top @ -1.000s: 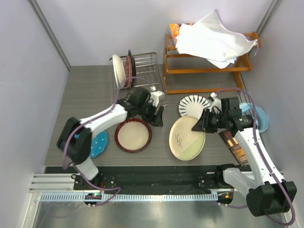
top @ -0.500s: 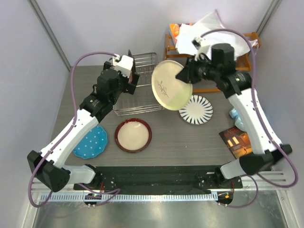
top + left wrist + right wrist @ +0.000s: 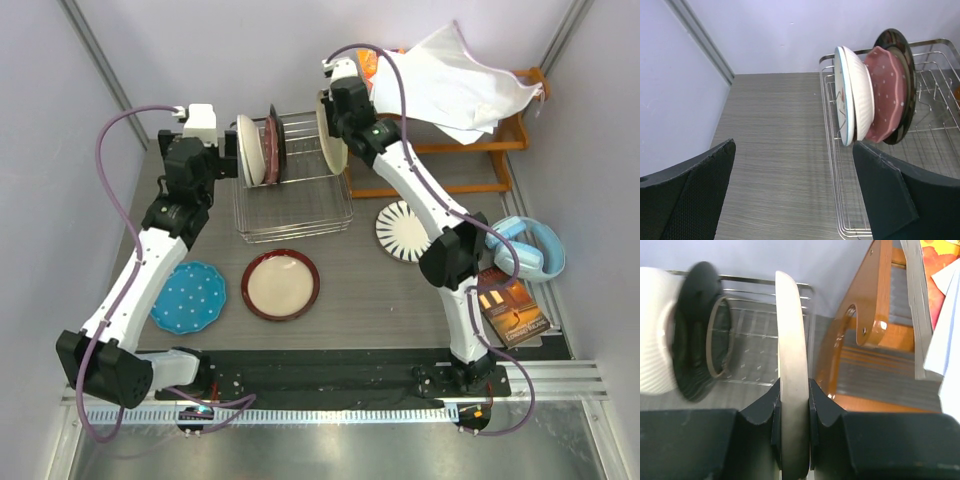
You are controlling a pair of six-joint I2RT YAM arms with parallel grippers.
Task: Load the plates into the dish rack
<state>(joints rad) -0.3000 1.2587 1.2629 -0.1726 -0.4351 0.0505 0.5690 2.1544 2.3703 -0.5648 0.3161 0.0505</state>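
My right gripper is shut on the rim of the cream-green plate, holding it upright on edge at the right end of the dish rack. A white plate, a pink dotted one and a dark one stand at the rack's left end. My left gripper is open and holds nothing, just left of the rack wire. On the table lie the blue dotted plate, the red-rimmed cream plate and the striped plate.
The orange wooden shelf stands right beside the rack, with a white cloth on top. Blue headphones and a book lie at the right. Walls close in at the back and on the left.
My right gripper has swung the cream-green plate from tilted in the air to upright at the rack's right end. My left gripper has opened fully and moved to the rack's left side.
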